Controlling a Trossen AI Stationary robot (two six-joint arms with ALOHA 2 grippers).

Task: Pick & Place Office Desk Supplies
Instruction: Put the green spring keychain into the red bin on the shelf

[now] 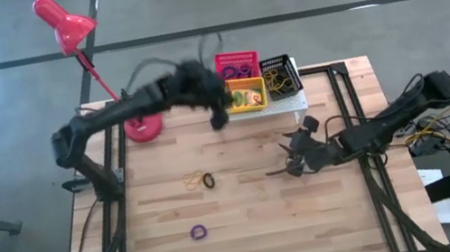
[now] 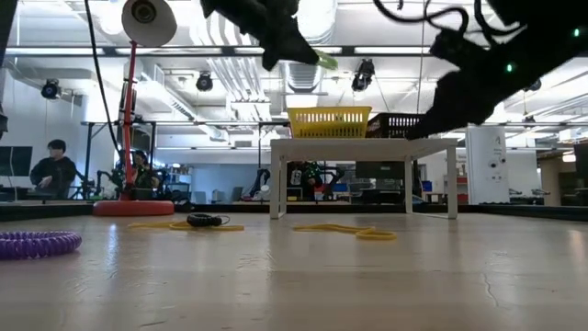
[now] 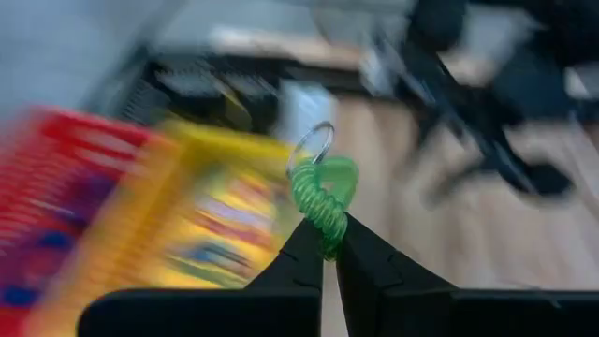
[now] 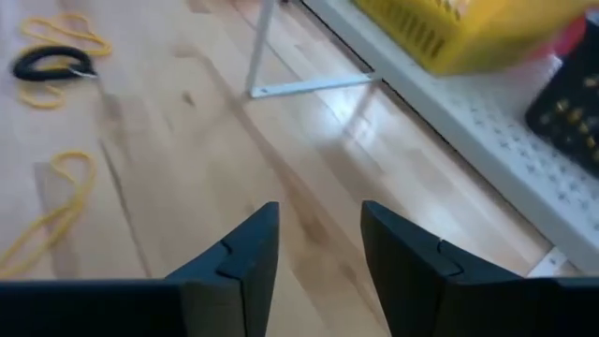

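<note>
High view: the left claw (image 1: 218,116) is hanging just beside the yellow basket (image 1: 248,95) on the white shelf (image 1: 295,103), with the pink-red basket (image 1: 236,63) and black basket (image 1: 280,75) already holding loops, while a purple loop (image 1: 198,232), black loop (image 1: 209,181) and yellow loop (image 1: 193,182) are lying loose on the surface (image 1: 250,222). Left wrist view: it is pinching a green coiled loop (image 3: 325,192), so one drop looks pending, several picks left. Right wrist view: the right claw (image 4: 318,245) is standing part open and empty above the wood, near the shelf.

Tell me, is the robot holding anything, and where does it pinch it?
The left gripper pinches a green coiled loop by its lower end; the right gripper is open, holding nothing.
</note>
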